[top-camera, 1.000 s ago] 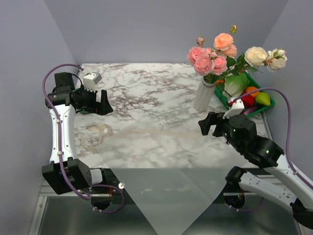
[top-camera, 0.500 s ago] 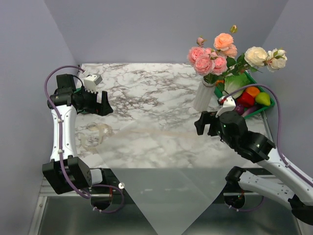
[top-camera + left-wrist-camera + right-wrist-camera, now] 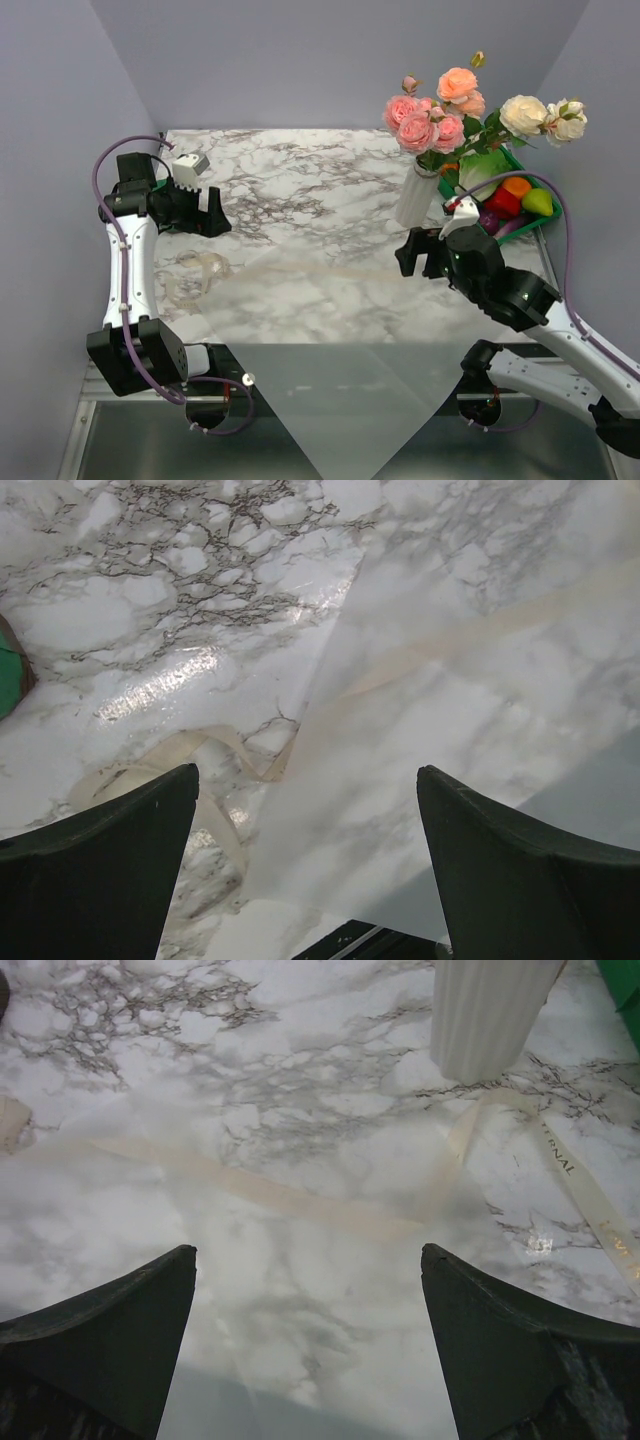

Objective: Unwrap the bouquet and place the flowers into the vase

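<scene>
While the flowers (image 3: 440,122) stay in the vase (image 3: 414,200), the right gripper (image 3: 418,252) has edged left. It and the left gripper (image 3: 212,212) gape empty.

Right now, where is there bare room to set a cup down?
The bare marble at back centre, between the left arm and the vase, beyond the wrapping sheet. The right back corner is crowded: vase, flowers, green tray. A ribbon crosses the middle.

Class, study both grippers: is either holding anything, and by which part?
Nothing is held. The left gripper and right gripper both hang open above the wrapping sheet and ribbon; the flowers stand in the vase, untouched.
</scene>
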`<state>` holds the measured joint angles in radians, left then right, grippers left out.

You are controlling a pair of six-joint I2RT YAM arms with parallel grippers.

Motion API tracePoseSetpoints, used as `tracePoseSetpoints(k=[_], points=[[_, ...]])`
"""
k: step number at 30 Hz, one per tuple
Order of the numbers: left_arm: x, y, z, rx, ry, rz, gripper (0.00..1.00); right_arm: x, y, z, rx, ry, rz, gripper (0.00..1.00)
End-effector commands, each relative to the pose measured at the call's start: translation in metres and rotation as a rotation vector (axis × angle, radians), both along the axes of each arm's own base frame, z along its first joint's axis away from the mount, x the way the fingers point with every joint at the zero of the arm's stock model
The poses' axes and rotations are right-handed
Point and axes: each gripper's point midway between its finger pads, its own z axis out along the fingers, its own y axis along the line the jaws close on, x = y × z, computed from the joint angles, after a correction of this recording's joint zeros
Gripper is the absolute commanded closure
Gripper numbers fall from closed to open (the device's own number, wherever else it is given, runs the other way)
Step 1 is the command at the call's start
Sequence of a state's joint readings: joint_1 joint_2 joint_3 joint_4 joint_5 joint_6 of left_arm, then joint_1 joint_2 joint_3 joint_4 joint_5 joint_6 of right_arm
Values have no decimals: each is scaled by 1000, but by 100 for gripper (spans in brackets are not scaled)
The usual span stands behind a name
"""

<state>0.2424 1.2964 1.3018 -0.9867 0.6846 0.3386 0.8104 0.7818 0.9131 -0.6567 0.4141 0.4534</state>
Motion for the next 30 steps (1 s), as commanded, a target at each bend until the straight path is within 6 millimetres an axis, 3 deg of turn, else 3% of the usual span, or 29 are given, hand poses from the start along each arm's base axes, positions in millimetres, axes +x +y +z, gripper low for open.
tracePoseSetpoints(k=[1,19,30], points=[[-1,4,-7,2,18,26,1,-7,1,-3,31,8,17,0],[-6,2,-6,1,12,33,1,-13,-3,-7,70,-9,14,0],[-5,2,2,0,-5,29,1,-11,-4,11,83,-48,15,0]])
